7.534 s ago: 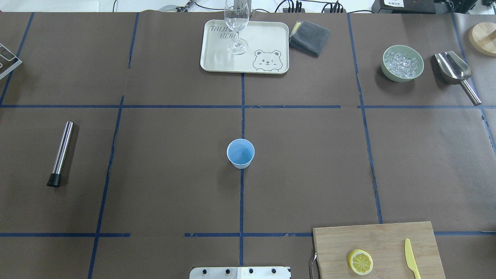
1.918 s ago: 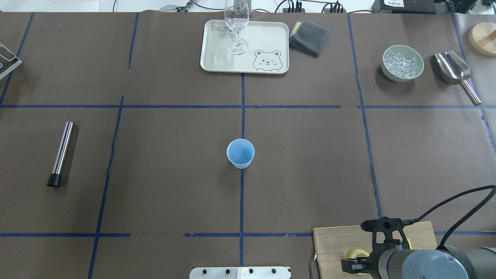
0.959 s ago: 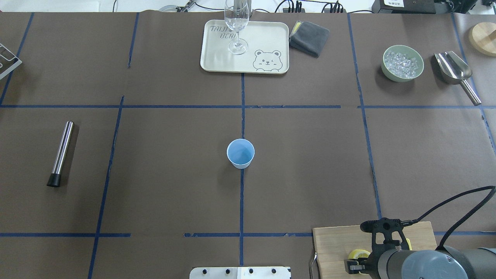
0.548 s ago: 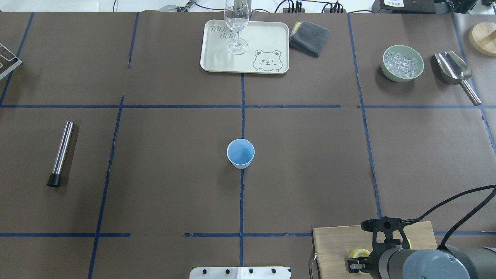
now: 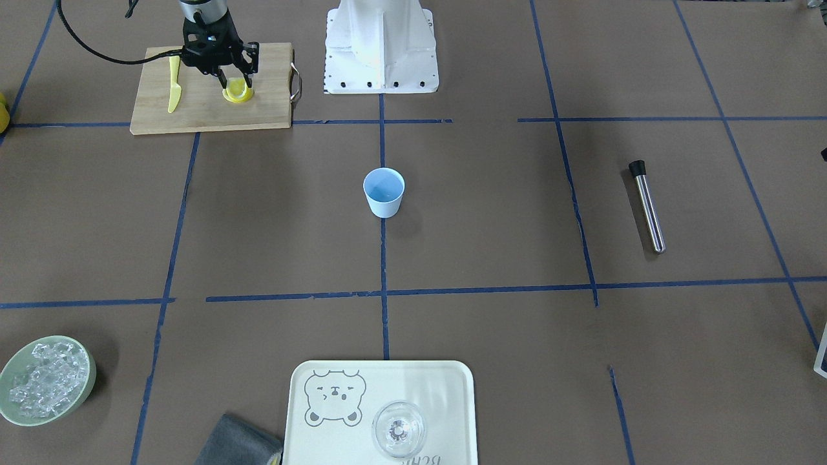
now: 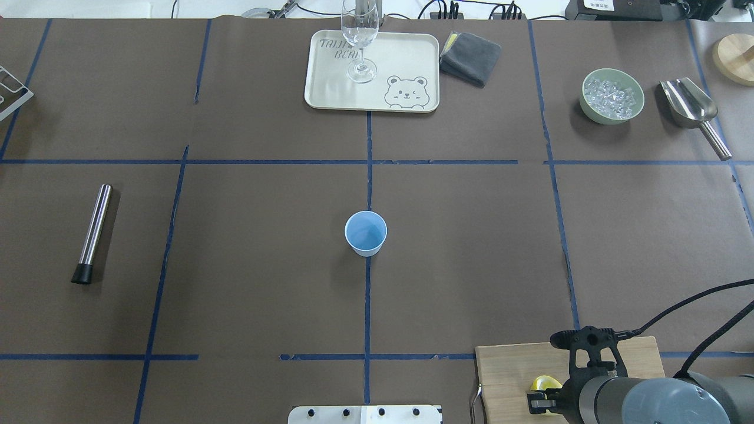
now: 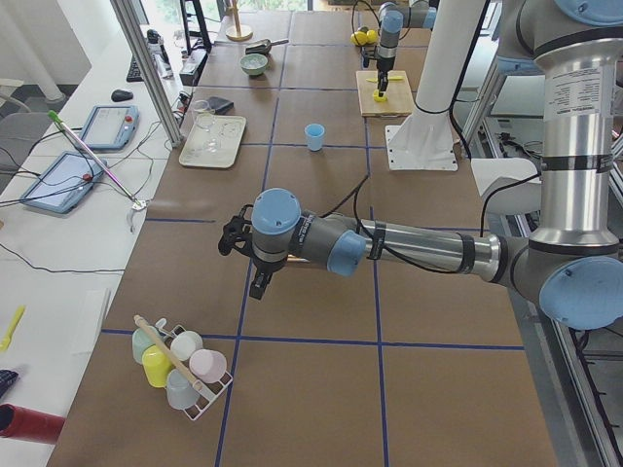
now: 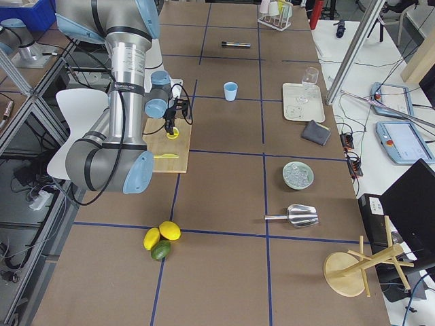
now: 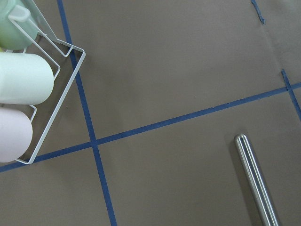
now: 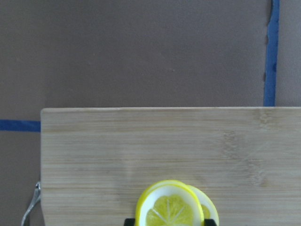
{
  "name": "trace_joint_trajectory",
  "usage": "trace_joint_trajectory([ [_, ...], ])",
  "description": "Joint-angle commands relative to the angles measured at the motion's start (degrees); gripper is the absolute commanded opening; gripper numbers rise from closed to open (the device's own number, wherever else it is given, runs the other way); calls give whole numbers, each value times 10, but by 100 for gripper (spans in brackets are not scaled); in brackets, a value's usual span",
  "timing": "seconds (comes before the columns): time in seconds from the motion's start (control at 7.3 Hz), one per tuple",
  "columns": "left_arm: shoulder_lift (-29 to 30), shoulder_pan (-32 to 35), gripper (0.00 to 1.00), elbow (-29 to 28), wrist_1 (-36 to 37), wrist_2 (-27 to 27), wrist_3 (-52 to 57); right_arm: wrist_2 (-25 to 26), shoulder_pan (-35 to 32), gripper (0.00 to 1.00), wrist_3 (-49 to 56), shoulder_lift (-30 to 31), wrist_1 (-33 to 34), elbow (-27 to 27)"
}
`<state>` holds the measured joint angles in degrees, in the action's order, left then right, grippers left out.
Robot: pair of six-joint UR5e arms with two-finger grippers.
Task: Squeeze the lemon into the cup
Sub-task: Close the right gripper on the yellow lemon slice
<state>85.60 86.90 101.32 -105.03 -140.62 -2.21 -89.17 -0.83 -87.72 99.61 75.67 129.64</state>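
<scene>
- My right pincer (image 5: pixel 236 82) points down at the wooden cutting board (image 10: pixel 141 150).
- Its two black fingers sit on the two sides of a lemon slice (image 10: pixel 169 209) and press on the yellow rind. The pincer is closed on this slice.
- The slice is right between the fingers, low over the board. In the wrist camera I see its pale inside, cut into little wedges.
- A second lemon slice (image 10: pixel 210 207) peeks out from behind the first one, touching it. I cannot tell if a finger touches it too.
- A yellow knife (image 5: pixel 173 84) lies flat on the board, near the pincer on its right side.
- The light-blue cup (image 5: pixel 384 192) stands upright, well away from the pincer, out in the middle of the table.
- My left pincer (image 7: pixel 257 286) hangs over the table far from the cup. I cannot tell if it is open or closed.
- Below the left pincer I see a shiny metal stick (image 9: pixel 256 181) lying on the table, and a wire rack (image 9: pixel 83 52) with cups lying in it.
</scene>
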Motion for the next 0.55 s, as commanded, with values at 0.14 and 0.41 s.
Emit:
trace_joint_trajectory([
  [0.14, 0, 0, 100, 0, 0, 0, 0, 1, -2, 56, 0, 7, 1, 18],
  [0.41, 0, 0, 100, 0, 0, 0, 0, 3, -14, 57, 0, 4, 0, 19],
])
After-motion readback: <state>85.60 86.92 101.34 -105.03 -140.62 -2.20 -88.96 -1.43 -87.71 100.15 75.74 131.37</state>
